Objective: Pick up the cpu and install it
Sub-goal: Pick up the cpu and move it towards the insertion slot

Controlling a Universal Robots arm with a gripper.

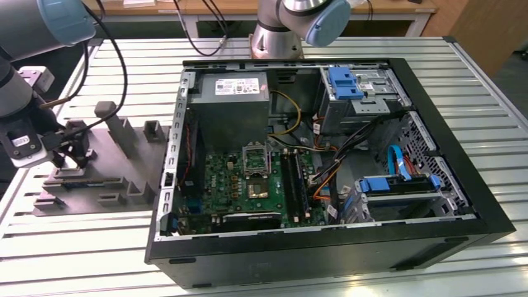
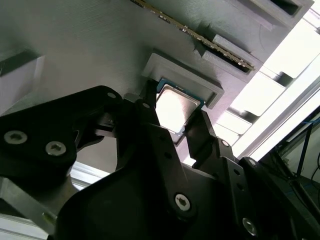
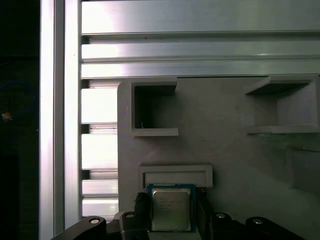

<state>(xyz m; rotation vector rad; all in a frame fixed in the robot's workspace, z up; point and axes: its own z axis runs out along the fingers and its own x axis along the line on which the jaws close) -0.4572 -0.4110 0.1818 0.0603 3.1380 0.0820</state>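
The cpu (image 3: 171,206) is a small square chip with a silvery top; it lies on the grey fixture plate (image 1: 107,167) by a raised U-shaped pocket (image 3: 175,175). My gripper (image 1: 70,154) hangs over that plate at the exterior view's left, outside the computer case. In both wrist views its two black fingers (image 2: 200,125) stand against opposite edges of the cpu (image 2: 175,107), and the gripper (image 2: 174,102) (image 3: 171,212) looks shut on the chip. The motherboard's socket (image 1: 256,158) lies inside the open case.
The open black computer case (image 1: 330,247) lies on the slatted aluminium table (image 1: 486,111). It holds a power supply (image 1: 235,93), cables and blue drive brackets (image 1: 396,185). The fixture has several upright grey posts (image 1: 107,111). A second arm's base (image 1: 276,37) stands behind the case.
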